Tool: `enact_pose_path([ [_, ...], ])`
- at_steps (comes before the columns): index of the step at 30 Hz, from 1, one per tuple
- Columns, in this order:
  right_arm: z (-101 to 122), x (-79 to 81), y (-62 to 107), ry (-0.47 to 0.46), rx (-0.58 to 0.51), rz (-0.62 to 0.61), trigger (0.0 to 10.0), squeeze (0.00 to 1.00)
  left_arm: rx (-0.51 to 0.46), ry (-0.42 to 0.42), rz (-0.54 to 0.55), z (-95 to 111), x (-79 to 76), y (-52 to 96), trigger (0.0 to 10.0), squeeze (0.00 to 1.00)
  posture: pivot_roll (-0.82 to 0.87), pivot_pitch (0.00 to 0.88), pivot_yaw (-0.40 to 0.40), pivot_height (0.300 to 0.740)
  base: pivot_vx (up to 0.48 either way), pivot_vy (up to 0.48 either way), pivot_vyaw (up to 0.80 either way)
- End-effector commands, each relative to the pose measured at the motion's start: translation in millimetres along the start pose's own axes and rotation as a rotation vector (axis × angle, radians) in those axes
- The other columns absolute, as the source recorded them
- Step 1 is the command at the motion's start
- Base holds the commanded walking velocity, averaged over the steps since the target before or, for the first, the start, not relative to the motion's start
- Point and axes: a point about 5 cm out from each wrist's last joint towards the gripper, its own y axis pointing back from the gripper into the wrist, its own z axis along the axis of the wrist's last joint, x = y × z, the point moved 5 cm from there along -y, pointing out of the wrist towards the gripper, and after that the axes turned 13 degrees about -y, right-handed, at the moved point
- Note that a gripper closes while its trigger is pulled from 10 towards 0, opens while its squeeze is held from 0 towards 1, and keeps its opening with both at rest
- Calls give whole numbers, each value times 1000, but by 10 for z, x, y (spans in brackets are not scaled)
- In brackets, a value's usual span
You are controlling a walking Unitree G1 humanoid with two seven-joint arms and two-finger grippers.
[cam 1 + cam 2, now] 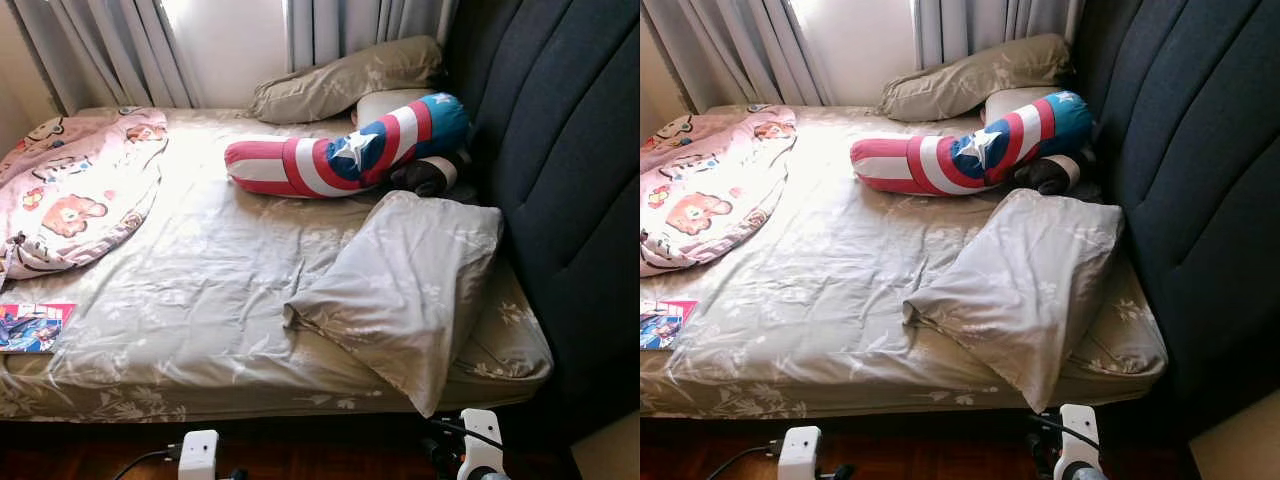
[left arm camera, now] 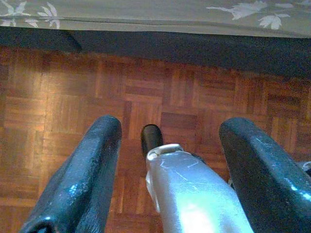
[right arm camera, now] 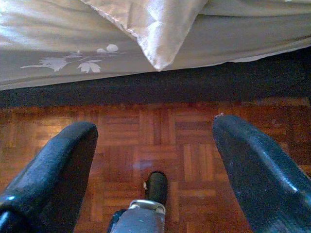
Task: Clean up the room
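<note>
Grippers hang low at the bed's side edge, neither one at work. Our left gripper has its fingers spread wide over the parquet floor, holding nothing; our right gripper is spread the same way, with a pillow corner hanging off the mattress just ahead of it.

From the head view, the grey pillow lies askew at about 5 o'clock on the bed, its corner overhanging the edge nearest us. We judge it the first thing to set right. To do that well, we should raise the right arm, pinch the pillow by its near corner where the cloth bunches, and lift before dragging so the sheet stays flat.

Farther out, the striped bolster lies at 1 o'clock beside the headboard, a pink blanket is crumpled at 10 o'clock, and a book sits at 8 o'clock.
</note>
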Motion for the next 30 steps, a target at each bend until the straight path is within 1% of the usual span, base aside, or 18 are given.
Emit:
enact_pose_path([
  [1,-7,-8,3,-6,-2,-4,10000,0,27,0,4,-75,73,21,10000,0,43,0,-5,740,0,0,0],
  [2,-10,-5,3,-7,-2,-3,10000,0,31,-14,3,-102,98,32,10000,0,39,0,-3,740,0,0,0],
  [4,-12,-4,3,-9,-2,-3,10000,0,36,-15,4,-135,114,43,10000,0,39,0,-3,740,0,0,0],
  [9,-5,-1,4,-17,-9,1,10000,0,44,-18,1,-176,107,54,10000,0,34,0,0,740,0,0,0],
  [13,3,7,1,-21,-12,3,10000,0,45,-23,-2,-164,84,46,10000,0,28,0,6,740,0,0,0],
  [17,35,34,-10,-33,-23,4,10000,0,36,-35,-10,-98,36,22,10000,0,20,0,13,740,0,0,0],
  [22,94,92,-33,-34,-31,9,10000,0,23,-44,-10,-12,34,-1,10000,0,10,0,29,740,245,0,0],
  [25,152,115,-45,-49,-50,9,10000,0,15,-50,-11,36,34,-13,10000,0,8,0,35,740,250,0,0],
  [26,205,124,-51,-59,-66,8,10000,0,9,-54,-12,59,39,-17,10000,0,13,0,26,740,247,0,0],
  [29,231,120,-53,-62,-71,7,10000,0,14,-53,-10,25,63,-6,10000,0,17,0,23,740,246,0,0],
  [30,237,110,-52,-64,-72,6,10000,0,19,-41,-3,-23,98,11,10000,0,20,0,16,740,247,0,0],
])
